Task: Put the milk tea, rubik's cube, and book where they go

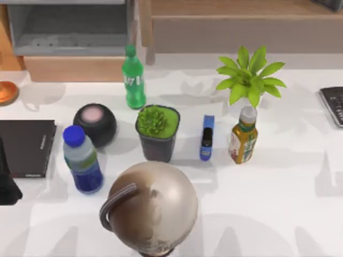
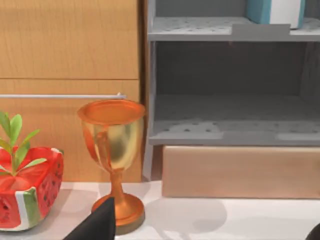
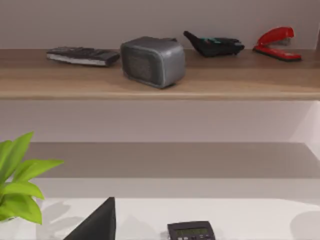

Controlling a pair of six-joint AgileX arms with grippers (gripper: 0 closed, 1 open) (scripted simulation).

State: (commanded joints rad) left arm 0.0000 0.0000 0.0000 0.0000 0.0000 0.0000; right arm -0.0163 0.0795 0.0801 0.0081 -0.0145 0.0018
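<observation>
Top view's left edge cuts off a dark piece of the left arm (image 1: pixel 7 182); its gripper's state I cannot tell. Milk tea (image 1: pixel 244 136) stands upright at centre right. In the left wrist view's upper right, a teal-and-white box sits cropped on the grey shelf (image 2: pixel 200 29).

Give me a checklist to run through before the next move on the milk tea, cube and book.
1. Milk tea upright on the table, right of centre: ok.
2. Room around it: blue device on its left and leafy plant behind, both apart from it: ok.
3. Book flat on the table at the left edge: ok.
4. Rubik's cube location: cannot tell.
5. Left arm at the table's left edge, away from the bottles: ok.
</observation>
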